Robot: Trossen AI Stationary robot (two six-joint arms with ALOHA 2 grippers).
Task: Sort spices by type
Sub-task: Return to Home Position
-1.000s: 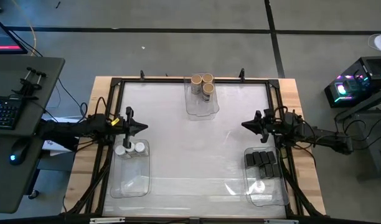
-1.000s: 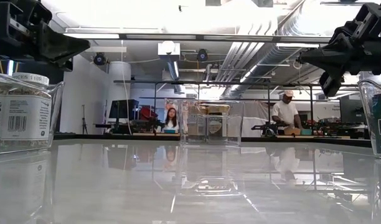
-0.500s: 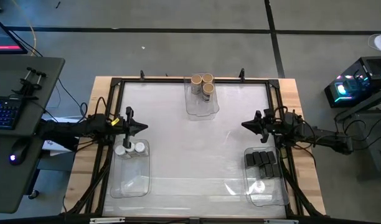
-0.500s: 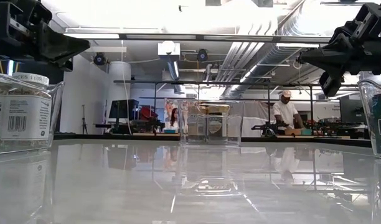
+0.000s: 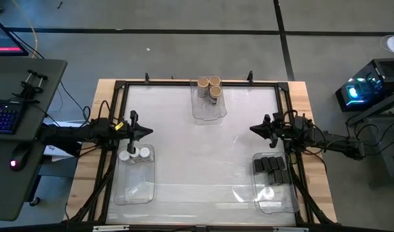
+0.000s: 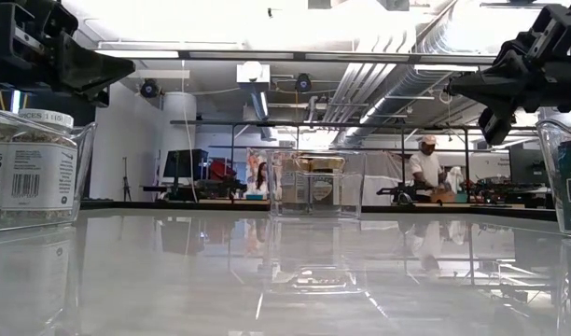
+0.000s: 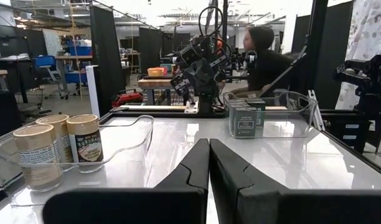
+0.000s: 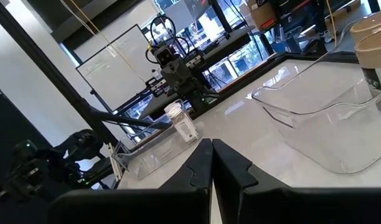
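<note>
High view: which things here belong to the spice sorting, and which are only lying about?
Belong to the job: tan-lid jars in the far bin; white-lid jars in the left bin; black boxes in the right bin; left claw and right claw, both shut.
Only lying about: keyboard and mouse on the side desk; lit computer case.

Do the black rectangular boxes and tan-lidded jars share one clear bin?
No, black boxes lie in the right bin, tan-lidded jars in the far bin.
</note>
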